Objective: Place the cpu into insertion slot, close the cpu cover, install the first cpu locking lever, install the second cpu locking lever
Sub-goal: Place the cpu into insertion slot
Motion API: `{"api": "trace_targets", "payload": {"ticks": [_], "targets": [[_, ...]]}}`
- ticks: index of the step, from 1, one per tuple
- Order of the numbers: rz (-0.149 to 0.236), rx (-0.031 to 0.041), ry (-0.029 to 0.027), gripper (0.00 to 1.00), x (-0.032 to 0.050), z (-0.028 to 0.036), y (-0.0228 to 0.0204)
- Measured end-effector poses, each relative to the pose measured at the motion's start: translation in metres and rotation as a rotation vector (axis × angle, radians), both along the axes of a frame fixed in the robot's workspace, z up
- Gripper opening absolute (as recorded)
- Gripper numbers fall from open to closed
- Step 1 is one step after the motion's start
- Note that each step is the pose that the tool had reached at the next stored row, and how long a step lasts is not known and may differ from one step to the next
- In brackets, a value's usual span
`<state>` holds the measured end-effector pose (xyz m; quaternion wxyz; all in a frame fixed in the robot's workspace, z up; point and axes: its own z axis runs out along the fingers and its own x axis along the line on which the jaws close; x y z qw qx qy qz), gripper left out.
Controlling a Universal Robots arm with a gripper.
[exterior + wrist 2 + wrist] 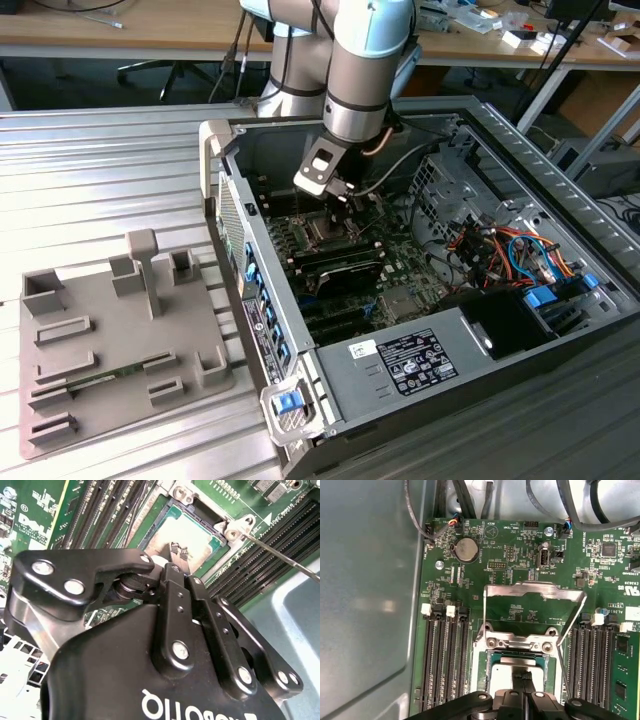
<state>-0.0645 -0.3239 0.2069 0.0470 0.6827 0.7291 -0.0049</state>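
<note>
1. The open computer case (pixel 250 230) held one motherboard (pixel 520 545), which carried the insertion slot (pixel 489 656).
2. One cpu cover (pixel 535 591) stood raised at the slot's edge, flanked by two thin wire levers (pixel 571 621).
3. One cpu (pixel 192 530) lay in the slot, partly hidden by the gripper (pixel 178 550), whose fingertips were pressed together over the chip's face.

Silvery-grey cpu (pixel 196 529), green motherboard (pixel 520 555), black pincer (pixel 179 551), shiny metal cpu cover (pixel 520 588)

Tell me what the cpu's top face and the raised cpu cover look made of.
The cpu face looks like matte silvery-grey metal, evenly dull, possibly plated. The cpu cover looks like thin sheet steel with a bright finish and glinting bent edges.
</note>
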Motion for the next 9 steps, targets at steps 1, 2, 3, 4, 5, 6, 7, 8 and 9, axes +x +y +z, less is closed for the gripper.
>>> {"api": "trace_targets", "payload": {"ticks": [1,2,3,4,5,6,7,8,9], "targets": [[0.000,-0.0001,0.0010,0.11,0.0002,-0.0005,-0.0001],[0.000,0.0000,0.0022,0.11,0.0006,-0.0010,-0.0002],[0.000,0.0000,0.0039,0.11,0.0010,-0.0019,-0.0004],[0.000,0.0000,0.0047,0.11,0.0012,-0.0026,-0.0005],[0.000,0.0000,0.0051,0.11,0.0014,-0.0035,-0.0005],[0.000,0.0002,0.0050,0.11,0.0014,-0.0042,-0.0005],[0.000,0.0007,0.0048,0.11,0.0015,-0.0047,-0.0004],[0.000,0.0006,0.0049,0.11,0.0015,-0.0047,-0.0005],[0.000,0.0002,0.0053,0.11,0.0016,-0.0037,-0.0004]]}}
